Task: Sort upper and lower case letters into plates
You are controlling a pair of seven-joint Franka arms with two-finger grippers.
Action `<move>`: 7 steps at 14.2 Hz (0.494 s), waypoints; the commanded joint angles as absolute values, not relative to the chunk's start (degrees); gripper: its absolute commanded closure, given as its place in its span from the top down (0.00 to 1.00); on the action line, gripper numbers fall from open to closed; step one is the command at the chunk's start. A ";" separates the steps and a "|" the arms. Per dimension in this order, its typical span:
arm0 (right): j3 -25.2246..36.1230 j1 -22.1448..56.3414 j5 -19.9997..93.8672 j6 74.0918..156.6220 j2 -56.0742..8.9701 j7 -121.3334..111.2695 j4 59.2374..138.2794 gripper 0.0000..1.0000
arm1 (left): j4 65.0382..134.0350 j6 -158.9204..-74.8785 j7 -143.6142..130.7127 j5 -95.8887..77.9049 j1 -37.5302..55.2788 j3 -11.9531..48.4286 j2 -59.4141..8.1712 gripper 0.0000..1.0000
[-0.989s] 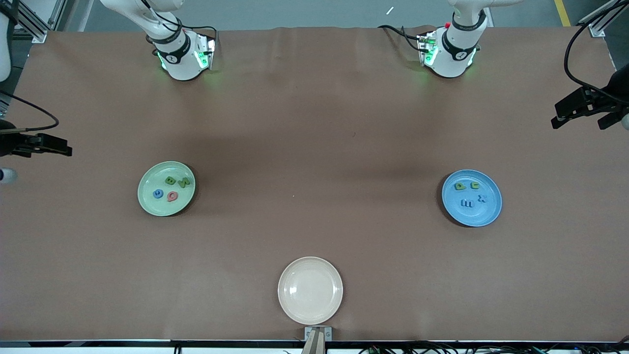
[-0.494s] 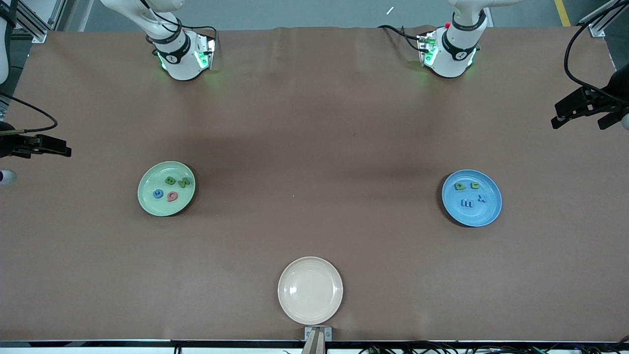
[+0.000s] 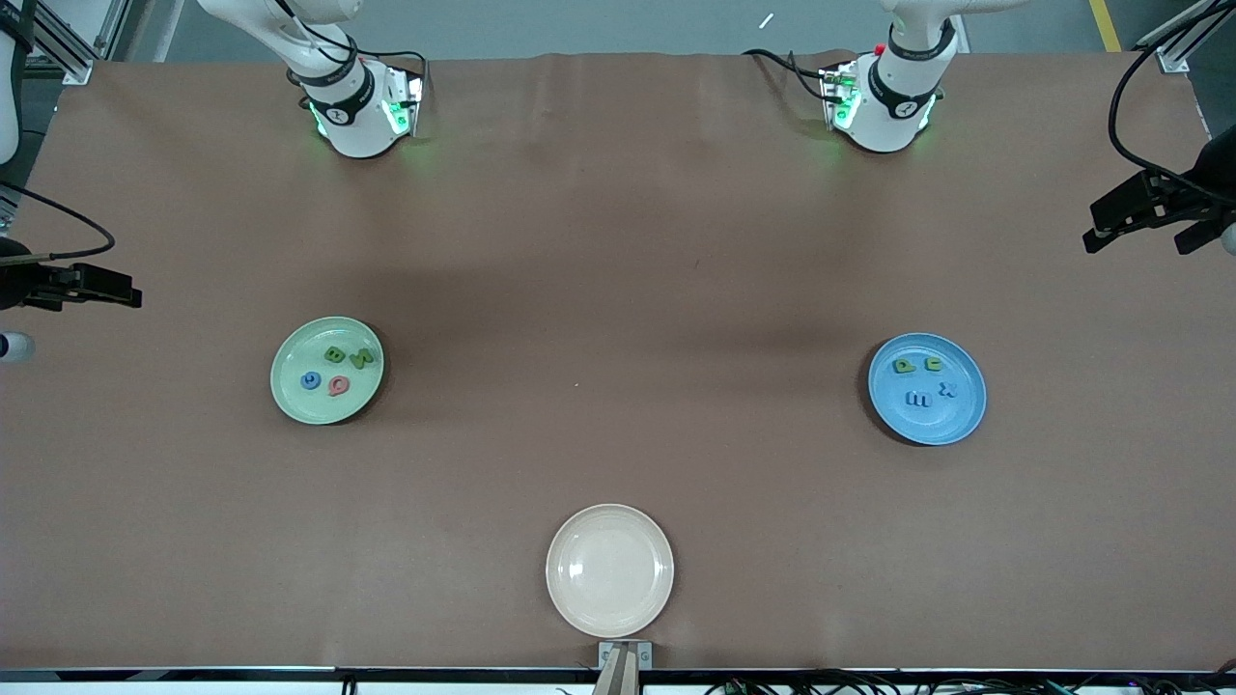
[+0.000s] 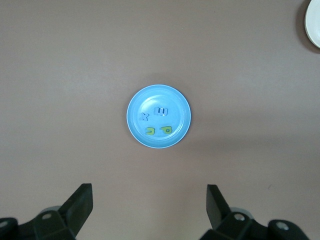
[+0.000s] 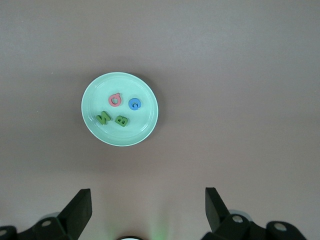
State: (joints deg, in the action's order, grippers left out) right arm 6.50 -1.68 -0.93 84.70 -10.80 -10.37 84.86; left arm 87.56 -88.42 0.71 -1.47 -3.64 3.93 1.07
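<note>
Surface (image 3: 618, 270), covered in plain brown sheeting, carries three round shallow plates. Pale mint green plate (image 3: 326, 371) lies toward the right arm's end of the surface and holds four small foam letters: a dark green B (image 3: 335, 354), a dark green N (image 3: 361, 358), a blue round letter (image 3: 310, 380) and a pink round letter (image 3: 338, 386); the same four show clearly in the right wrist view, lying apart from one another inside the plate (image 5: 120, 109). Bright blue plate (image 3: 927, 389) lies toward the left arm's end and also holds four small letters: two yellow-green ones (image 3: 905, 365) side by side, a blue one shaped like an m or E (image 3: 918, 399), and a blue x (image 3: 948, 390); the left wrist view confirms all four inside that plate (image 4: 158, 116). Cream-beige plate (image 3: 609, 569) sits nearest the front camera, midway between the two ends, with nothing visible in it. No letters are seen on the bare sheeting. Right claw (image 5: 148, 207) hangs high over the surface above the mint green plate, fingers spread wide and released, grasping nothing. Left claw (image 4: 150, 202) hangs high over the blue plate, fingers likewise spread wide and released, grasping nothing. Both arms are at rest, their bases standing at the edge of the surface farthest from the front camera.
</note>
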 commanded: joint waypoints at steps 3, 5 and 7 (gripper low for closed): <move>6.33 -0.70 -0.88 83.85 -10.90 -10.02 83.41 1.00 | 86.57 -87.80 0.53 -2.02 -3.60 3.96 0.88 1.00; 6.33 -0.79 -1.06 83.76 -10.90 -10.02 82.97 1.00 | 86.57 -87.80 0.53 -1.93 -3.60 3.96 0.88 1.00; 6.42 -0.79 -0.88 83.76 -11.25 -10.28 82.10 1.00 | 86.57 -87.80 0.53 -2.02 -3.60 3.96 0.88 1.00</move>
State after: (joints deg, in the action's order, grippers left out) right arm 6.31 -0.84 -0.93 84.62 -10.80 -10.35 83.66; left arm 87.56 -88.42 0.71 -1.47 -3.64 3.93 1.07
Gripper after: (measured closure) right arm 0.000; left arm 0.000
